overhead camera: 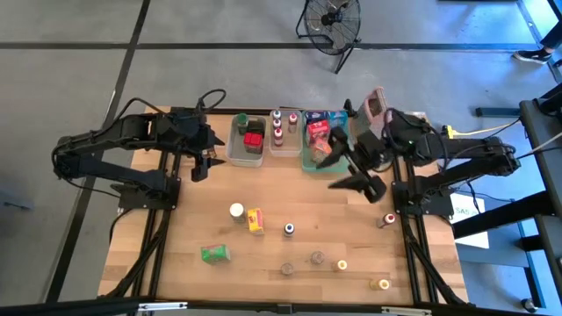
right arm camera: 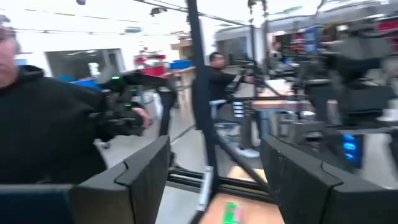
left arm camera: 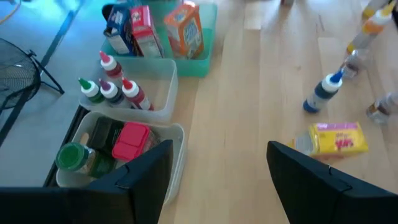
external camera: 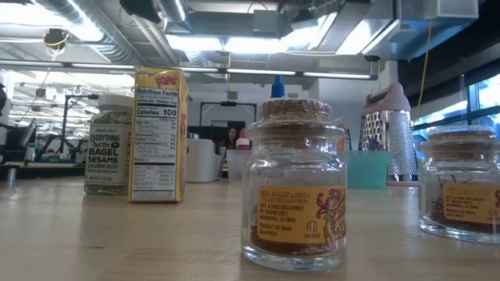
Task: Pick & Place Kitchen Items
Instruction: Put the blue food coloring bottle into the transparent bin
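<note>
Currently, the loose items lie scattered across the lower half of the desk in the high view. A yellow box lies at centre-left, just beside a white-capped jar. A blue-capped bottle stands to their right. A green box lies at lower left, well apart from the rest. Small cork-topped jars sit along the lower centre and right.

Other items already rest in three containers along the upper centre: a clear tub with a red box, a second tub with red-tipped bottles, and a green tray with cartons.

Handling, as judged:
- Boxes are light cardboard. They crush under excess force. Grip across the narrow faces.
- Glass jars are rigid, smooth and breakable. Grip the body below the lid, not the cork.
- Bottles are tall, narrow and easily tipped. Grip at mid-body.

The left gripper hangs beside the first tub, at upper left of centre. Its fingers are spread apart and empty. The right gripper sits below the tray, right of centre. Its fingers are also apart and hold nothing.
</note>
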### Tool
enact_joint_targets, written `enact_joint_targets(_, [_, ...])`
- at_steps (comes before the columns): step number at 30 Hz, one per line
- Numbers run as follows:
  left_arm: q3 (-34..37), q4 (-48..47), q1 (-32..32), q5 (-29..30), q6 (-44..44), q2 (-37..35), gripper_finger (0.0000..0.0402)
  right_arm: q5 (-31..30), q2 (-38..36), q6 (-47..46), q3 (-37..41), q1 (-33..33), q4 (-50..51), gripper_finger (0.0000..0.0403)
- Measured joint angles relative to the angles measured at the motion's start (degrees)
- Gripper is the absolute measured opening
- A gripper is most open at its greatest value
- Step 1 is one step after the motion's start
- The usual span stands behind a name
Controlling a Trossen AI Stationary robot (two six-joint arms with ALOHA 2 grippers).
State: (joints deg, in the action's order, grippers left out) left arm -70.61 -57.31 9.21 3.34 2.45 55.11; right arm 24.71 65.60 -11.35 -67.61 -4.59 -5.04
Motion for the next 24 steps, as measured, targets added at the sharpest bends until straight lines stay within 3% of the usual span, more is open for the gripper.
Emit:
enact_joint_targets(5, [0.00,2.49,0.00,-1.54,-3.32,0.00,0.0255,-0.38,0.00,0.18,-0.13,-5.61,0.13,0.0252])
enact_joint_targets(8, [0.00,2.74,-0.38,-2.80,-5.86,0.02,0.0255,-4.23,0.00,1.40,-0.18,-9.07,0.96,0.0252])
enact_joint_targets(18, [0.00,3.59,-5.26,-3.02,-13.53,0.05,0.0255,-31.67,1.10,5.12,-0.20,-19.88,17.21,0.0244])
enact_joint_targets(24, [0.00,3.57,-8.66,-3.00,-18.94,0.35,0.0255,-36.32,5.90,4.27,-0.20,-22.72,21.39,0.0226])
